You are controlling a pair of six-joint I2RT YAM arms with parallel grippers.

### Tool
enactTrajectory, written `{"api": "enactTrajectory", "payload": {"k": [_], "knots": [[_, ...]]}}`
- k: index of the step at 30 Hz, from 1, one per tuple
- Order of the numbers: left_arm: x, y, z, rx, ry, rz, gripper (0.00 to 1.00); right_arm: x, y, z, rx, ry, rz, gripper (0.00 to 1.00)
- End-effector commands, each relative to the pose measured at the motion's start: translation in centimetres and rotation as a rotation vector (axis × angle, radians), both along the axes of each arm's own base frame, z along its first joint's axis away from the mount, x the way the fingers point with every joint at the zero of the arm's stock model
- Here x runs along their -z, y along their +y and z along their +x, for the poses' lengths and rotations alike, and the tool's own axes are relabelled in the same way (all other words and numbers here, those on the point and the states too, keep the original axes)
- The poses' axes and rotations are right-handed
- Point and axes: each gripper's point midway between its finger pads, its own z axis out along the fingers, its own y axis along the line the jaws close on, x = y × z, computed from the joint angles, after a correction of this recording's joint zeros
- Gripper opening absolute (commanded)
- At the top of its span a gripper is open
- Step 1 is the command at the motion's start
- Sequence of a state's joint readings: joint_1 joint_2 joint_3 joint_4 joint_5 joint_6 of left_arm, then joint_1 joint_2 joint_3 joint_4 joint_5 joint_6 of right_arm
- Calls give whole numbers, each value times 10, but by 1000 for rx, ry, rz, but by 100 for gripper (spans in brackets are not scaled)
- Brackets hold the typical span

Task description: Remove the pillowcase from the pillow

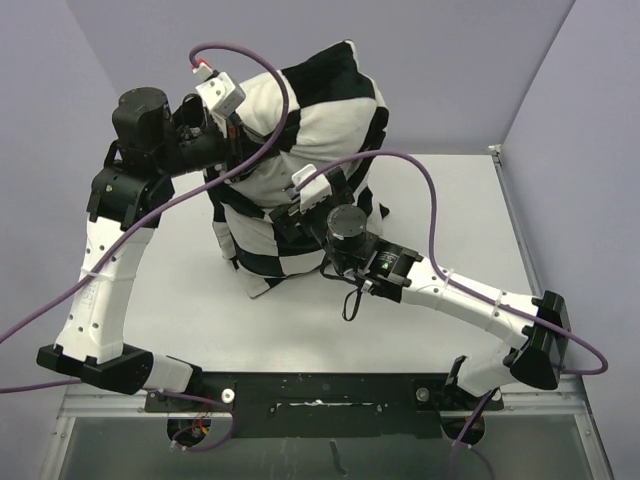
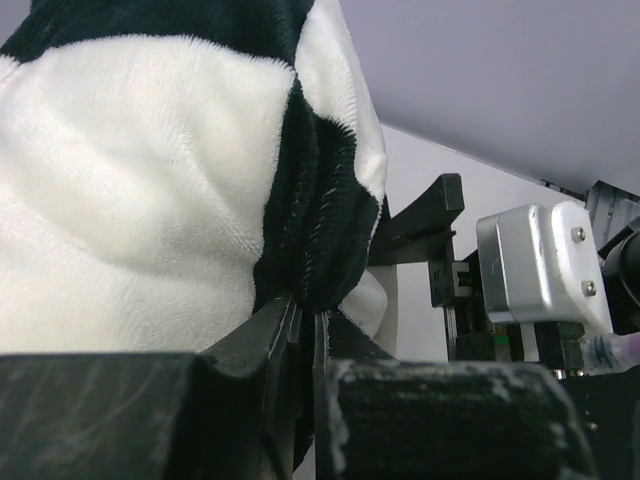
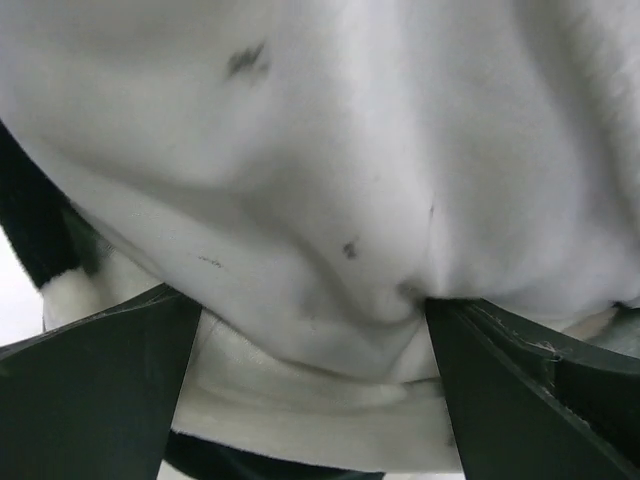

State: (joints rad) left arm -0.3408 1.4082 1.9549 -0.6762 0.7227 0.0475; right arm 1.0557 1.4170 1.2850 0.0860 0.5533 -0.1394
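Note:
The black-and-white checkered pillowcase (image 1: 325,110) stands upright at the back middle of the table, bulging with the pillow inside. My left gripper (image 1: 236,145) is raised at its left side; in the left wrist view the gripper (image 2: 308,315) is shut on a black fold of the pillowcase (image 2: 130,200). My right gripper (image 1: 297,203) is pressed into the lower front. In the right wrist view the gripper (image 3: 310,320) has its fingers set wide, astride a bulge of the off-white speckled pillow (image 3: 330,150), with the pillowcase hem (image 3: 300,420) just below it.
The grey table (image 1: 180,300) has lilac walls at the back and both sides. Purple cables (image 1: 430,190) loop over both arms. The right arm's silver wrist camera (image 2: 540,265) sits close to my left gripper. The table's right edge (image 1: 515,230) is near the right arm.

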Motion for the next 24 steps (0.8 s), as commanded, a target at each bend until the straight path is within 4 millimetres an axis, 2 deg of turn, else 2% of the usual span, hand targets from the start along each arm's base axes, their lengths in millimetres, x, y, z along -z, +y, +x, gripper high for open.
{"api": "enactTrajectory", "payload": {"k": [1,4,7,16,20,22,24], "knots": [[-30,11,-32,-2,-90,-14,0,-93,-12,3,-19,-252,108,100],[-30,15,-37,-13,-98,-3,0,-99,-27,7,-55,-274,131,100],[-29,19,-38,-27,-110,9,0,-104,-33,4,-124,-283,176,98],[-26,17,-33,-30,-87,12,0,-104,10,-6,-298,-295,102,95],[-23,16,-30,-28,-73,19,0,-108,24,-9,-319,-327,70,91],[-22,15,-31,-22,-68,20,0,-111,25,2,-285,-299,86,84],[-22,14,-32,-17,-46,16,0,-103,20,21,-243,-222,106,70]]}}
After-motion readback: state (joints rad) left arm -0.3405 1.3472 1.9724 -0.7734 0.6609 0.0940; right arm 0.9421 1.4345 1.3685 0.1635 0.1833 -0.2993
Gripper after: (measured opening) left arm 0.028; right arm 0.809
